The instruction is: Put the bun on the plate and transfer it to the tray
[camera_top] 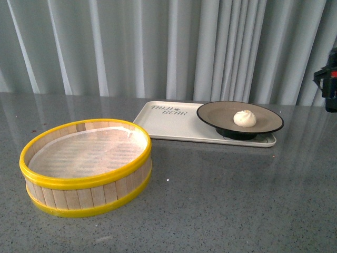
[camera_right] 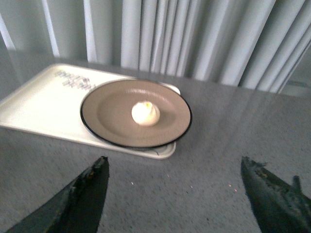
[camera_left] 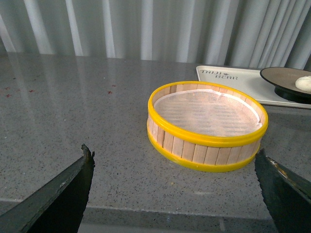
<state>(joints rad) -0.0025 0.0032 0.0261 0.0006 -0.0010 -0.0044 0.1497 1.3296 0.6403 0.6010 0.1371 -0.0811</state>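
Note:
The cream-white bun (camera_top: 245, 118) sits in the middle of the taupe plate (camera_top: 218, 114). The plate rests on the right end of the cream-white tray (camera_top: 163, 122), overhanging its edge. All three also show in the right wrist view: bun (camera_right: 145, 113), plate (camera_right: 107, 114), tray (camera_right: 39, 104). My right gripper (camera_right: 174, 167) is open and empty, hanging above the grey table short of the tray; a part of the right arm (camera_top: 329, 79) shows at the right edge of the front view. My left gripper (camera_left: 174, 162) is open and empty, well back from the tray.
A round wooden steamer basket with yellow rims (camera_top: 87, 164) stands on the grey speckled table (camera_top: 221, 195) at front left, empty; it also shows in the left wrist view (camera_left: 208, 125). A pale curtain (camera_top: 168, 47) hangs behind the table.

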